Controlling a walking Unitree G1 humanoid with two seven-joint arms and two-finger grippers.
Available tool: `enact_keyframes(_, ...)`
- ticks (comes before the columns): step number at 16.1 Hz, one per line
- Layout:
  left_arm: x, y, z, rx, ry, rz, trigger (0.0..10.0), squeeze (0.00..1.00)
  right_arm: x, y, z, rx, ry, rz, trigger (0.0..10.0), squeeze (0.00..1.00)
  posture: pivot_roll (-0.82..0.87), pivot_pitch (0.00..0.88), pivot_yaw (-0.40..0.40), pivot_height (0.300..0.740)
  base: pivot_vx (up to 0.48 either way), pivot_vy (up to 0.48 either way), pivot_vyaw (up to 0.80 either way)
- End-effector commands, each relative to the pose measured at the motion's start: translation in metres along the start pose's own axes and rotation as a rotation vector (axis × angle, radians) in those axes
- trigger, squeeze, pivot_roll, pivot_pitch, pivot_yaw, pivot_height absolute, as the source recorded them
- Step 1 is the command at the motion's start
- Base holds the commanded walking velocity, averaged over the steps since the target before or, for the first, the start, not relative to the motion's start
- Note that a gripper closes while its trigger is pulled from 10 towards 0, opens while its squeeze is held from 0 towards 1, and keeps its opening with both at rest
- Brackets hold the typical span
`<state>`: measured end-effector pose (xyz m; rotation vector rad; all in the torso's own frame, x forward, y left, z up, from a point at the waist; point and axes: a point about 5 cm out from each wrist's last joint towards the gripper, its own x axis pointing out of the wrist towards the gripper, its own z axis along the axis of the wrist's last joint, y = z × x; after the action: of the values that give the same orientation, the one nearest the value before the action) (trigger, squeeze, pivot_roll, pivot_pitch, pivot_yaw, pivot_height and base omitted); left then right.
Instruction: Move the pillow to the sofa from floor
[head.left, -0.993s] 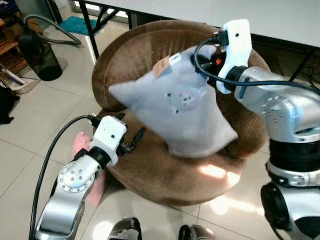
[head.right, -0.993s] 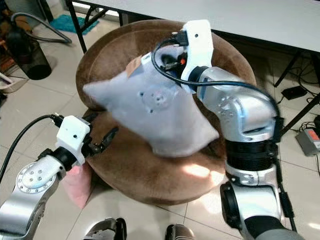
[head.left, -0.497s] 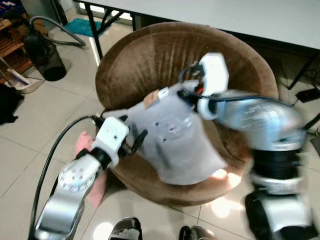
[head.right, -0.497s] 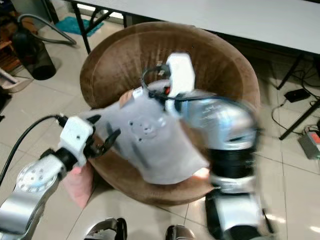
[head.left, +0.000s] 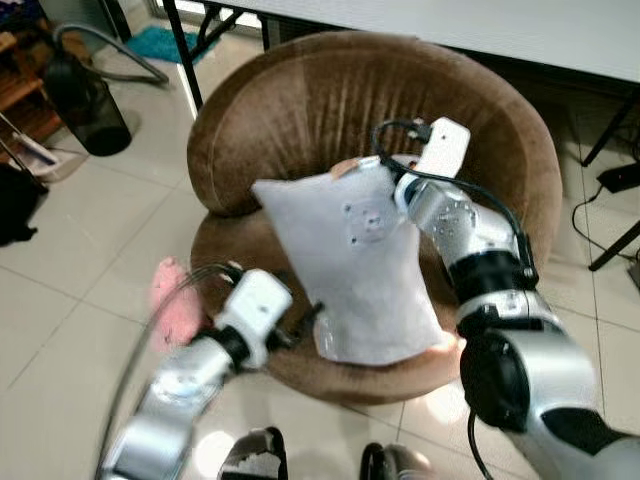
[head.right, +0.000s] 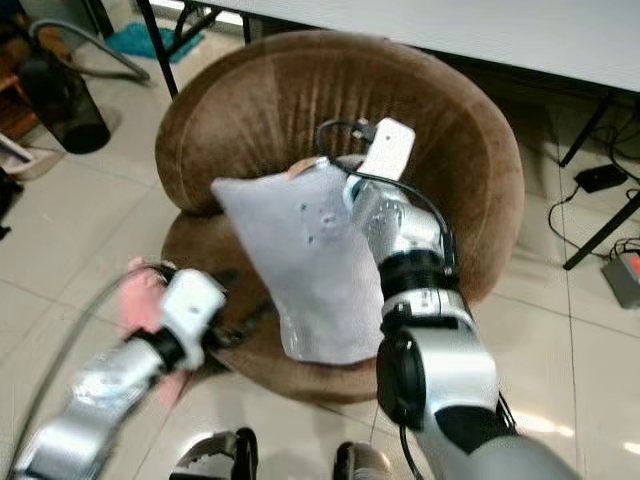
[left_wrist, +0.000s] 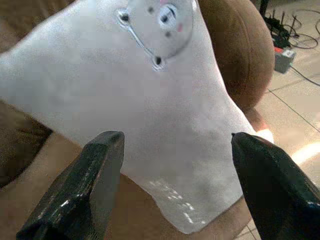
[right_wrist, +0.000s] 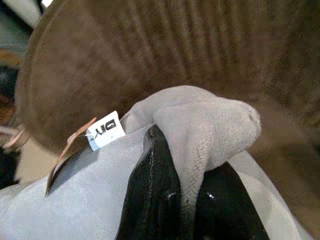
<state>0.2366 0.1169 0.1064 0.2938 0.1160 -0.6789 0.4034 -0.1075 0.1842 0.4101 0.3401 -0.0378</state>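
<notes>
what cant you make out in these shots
- Lower edge of the grey fabric pillow: eye views don't settle whether it rests on the brown round sofa.
- Left claw: arm motion-blurred in eye views.
- Right claw: tips buried in the pillow corner, right wrist view.
- Pink object on the floor: blurred.

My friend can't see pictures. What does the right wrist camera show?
The right end effector pinches a bunched corner of the soft light grey fabric pillow between its two black fingers. A small white tag sticks out of the pillow's seam, and the round brown plush sofa rises behind.
</notes>
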Motion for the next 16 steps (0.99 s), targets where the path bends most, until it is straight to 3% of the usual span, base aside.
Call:
enact_keyframes(1,0.004,-0.005,0.002,0.02,-0.002,0.005,10.0,0.0,0.002,0.001,0.012,0.005,-0.07,-0.024,10.0,0.0,0.11,0.211,-0.007,0.74,0.0,0.0,0.0)
enact_keyframes(3,0.02,-0.025,0.01,0.023,-0.014,-0.001,10.0,0.0,0.006,-0.001,0.019,-0.029,-0.139,-0.068,10.0,0.0,0.11,0.211,-0.009,0.74,0.0,0.0,0.0)
enact_keyframes(4,0.031,-0.041,0.016,0.024,-0.022,-0.007,10.0,0.0,0.007,-0.002,0.019,-0.036,-0.155,-0.08,10.0,1.0,0.11,0.211,-0.01,0.74,0.0,0.0,0.0)
enact_keyframes(6,0.049,-0.067,0.025,0.024,-0.031,-0.017,10.0,0.0,0.007,-0.004,0.019,-0.033,-0.179,-0.08,10.0,1.0,0.11,0.207,-0.007,0.74,0.0,0.0,0.0)
enact_keyframes(8,0.054,-0.069,0.023,0.03,-0.033,-0.009,10.0,0.0,0.007,-0.008,0.023,-0.009,-0.212,-0.091,10.0,1.0,0.11,0.195,-0.005,0.74,0.0,0.0,0.0)
enact_keyframes(9,0.048,-0.061,0.021,0.042,-0.041,0.012,10.0,0.0,0.007,-0.013,0.028,0.034,-0.239,-0.099,10.0,1.0,0.11,0.186,-0.006,0.74,0.0,0.0,0.0)
enact_keyframes(10,0.043,-0.053,0.019,0.059,-0.05,0.038,10.0,0.0,0.006,-0.016,0.034,0.059,-0.269,-0.103,10.0,0.07,0.11,0.174,-0.006,0.74,0.0,0.0,0.0)
enact_keyframes(11,0.045,-0.052,0.02,0.071,-0.061,0.071,10.0,0.0,0.006,-0.018,0.04,0.053,-0.292,-0.096,10.0,0.0,0.1,0.163,-0.009,0.74,0.0,0.0,0.0)
enact_keyframes(13,0.055,-0.048,0.019,0.052,-0.069,0.251,10.0,0.0,0.003,-0.009,0.049,-0.088,-0.343,0.021,10.0,0.0,0.09,0.133,-0.017,0.74,0.0,0.0,0.0)
enact_keyframes(14,0.056,-0.05,0.017,0.049,-0.064,0.267,10.0,0.0,0.003,-0.009,0.044,-0.136,-0.332,0.046,10.0,0.0,0.07,0.118,-0.02,0.74,0.0,0.0,0.0)
enact_keyframes(15,0.058,-0.053,0.009,0.045,-0.042,0.295,10.0,0.0,0.001,-0.014,0.027,-0.258,-0.306,0.092,10.0,0.0,0.04,0.087,-0.013,0.74,0.0,0.0,0.0)
enact_keyframes(16,0.059,-0.052,0.004,0.032,-0.021,0.331,10.0,0.0,-0.003,-0.02,0.011,-0.292,-0.274,0.121,10.0,0.0,0.03,0.08,-0.009,0.74,0.0,0.0,0.0)
